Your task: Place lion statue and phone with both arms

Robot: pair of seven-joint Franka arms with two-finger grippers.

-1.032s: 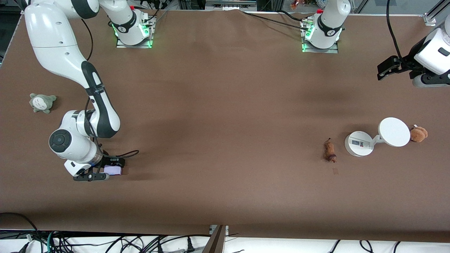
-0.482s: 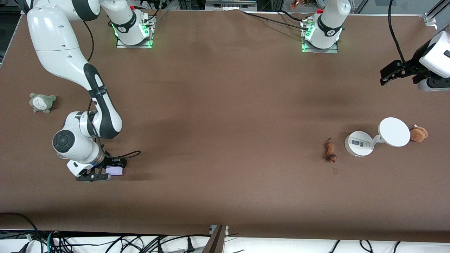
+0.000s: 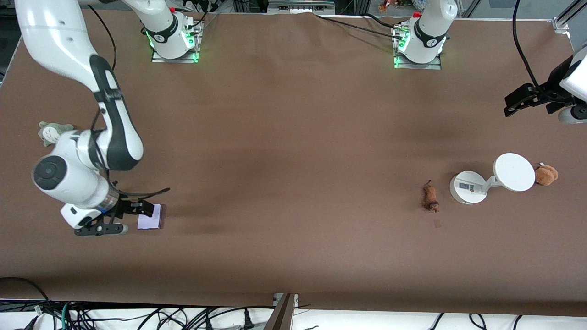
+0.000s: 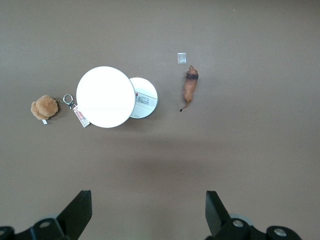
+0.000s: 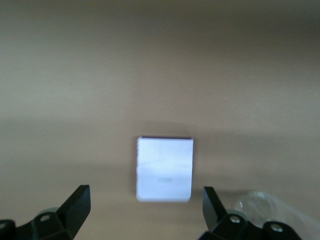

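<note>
The phone [image 3: 150,216] lies flat on the brown table at the right arm's end; it also shows in the right wrist view [image 5: 164,169]. My right gripper [image 3: 124,219] hangs open and empty well above the table, clear of the phone, with nothing between its fingers [image 5: 145,200]. The lion statue [image 3: 430,197] lies on the table toward the left arm's end, and it shows in the left wrist view [image 4: 189,90]. My left gripper [image 3: 523,98] is open and empty, high over the table's edge at that end [image 4: 147,205].
A white round-based device [image 3: 467,187] with a disc [image 3: 514,172] stands beside the lion statue. A fluffy brown plush [image 3: 545,174] lies next to the disc. A grey plush [image 3: 52,130] lies by the right arm's elbow, partly hidden.
My right gripper has let go of the phone, risen and drawn back toward the right arm's end. The phone now lies uncovered. My left gripper has drifted toward the table's edge.
</note>
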